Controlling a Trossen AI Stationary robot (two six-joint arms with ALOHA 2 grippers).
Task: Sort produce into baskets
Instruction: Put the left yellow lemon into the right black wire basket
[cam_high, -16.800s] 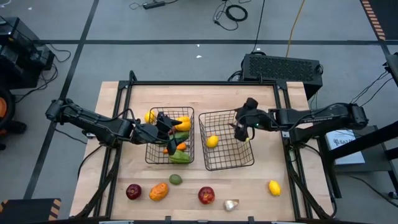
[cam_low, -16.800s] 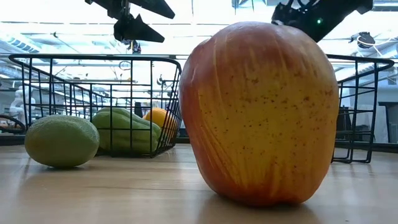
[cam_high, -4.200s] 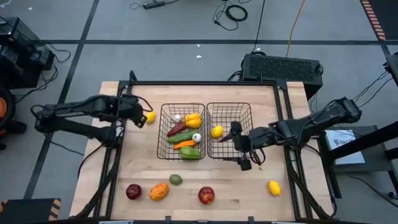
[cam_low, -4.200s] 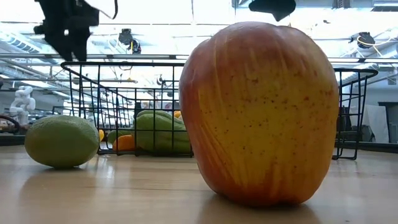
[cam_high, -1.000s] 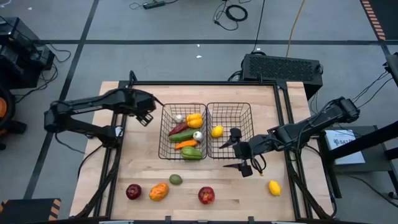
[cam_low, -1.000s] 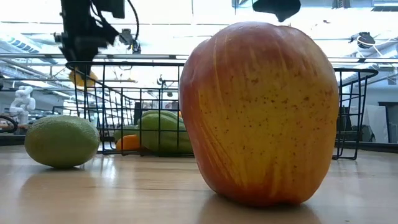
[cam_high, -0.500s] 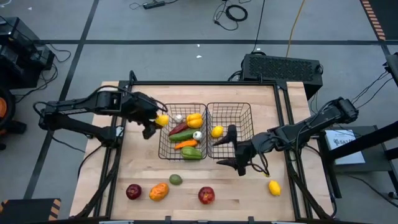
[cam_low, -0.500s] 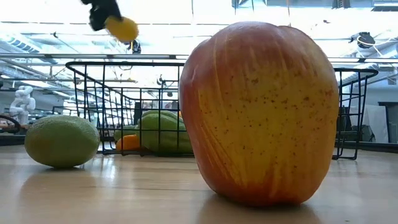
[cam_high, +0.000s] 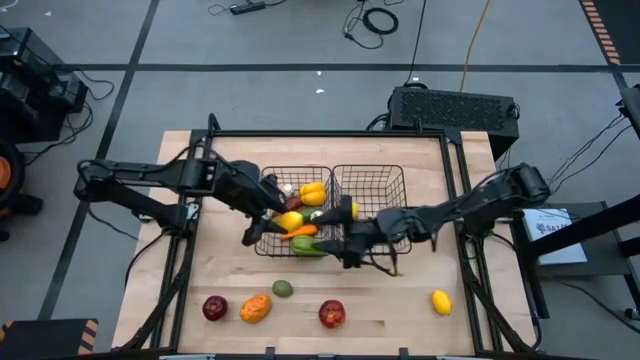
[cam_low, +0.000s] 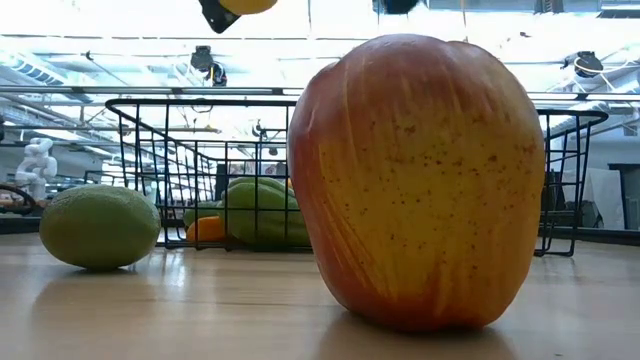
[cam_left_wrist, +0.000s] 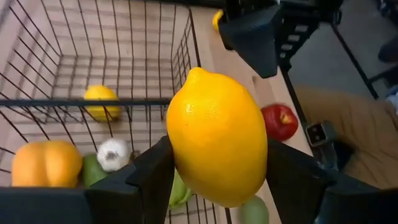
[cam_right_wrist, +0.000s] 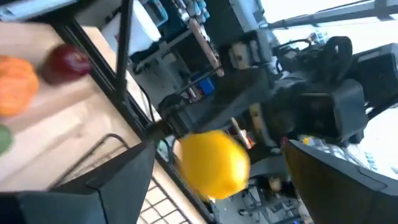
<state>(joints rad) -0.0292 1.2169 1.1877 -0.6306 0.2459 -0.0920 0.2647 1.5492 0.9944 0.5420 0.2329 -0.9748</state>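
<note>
Lemon (cam_left_wrist: 217, 137) sits clamped between the fingers of the left gripper (cam_high: 283, 222), the jaws part-open around its width. The gripper hangs above the left basket (cam_high: 262, 243), which lies straight beneath it and already holds peppers, a cucumber and a garlic bulb (cam_left_wrist: 114, 154). Judging by the sort, the fruit is carried high so that it can clear the wire rims on its way toward the right basket (cam_high: 398, 185), just past the gripper, where one other lemon (cam_left_wrist: 101, 101) lies.

Directly ahead of the left gripper, and close to it, hovers the right gripper (cam_high: 349, 240), its jaws spread wide and holding nothing; the lemon shows between its fingers in the right wrist view. It stands on the path toward the second basket, so either a hand-over or a collision looks possible.

Farther from the left gripper, on the bare table (cam_high: 420, 320), wait a red apple (cam_high: 331, 314), a darker apple (cam_high: 214, 307), an orange pepper (cam_high: 256, 307), a green fruit (cam_high: 283, 289) and another lemon (cam_high: 440, 300).
</note>
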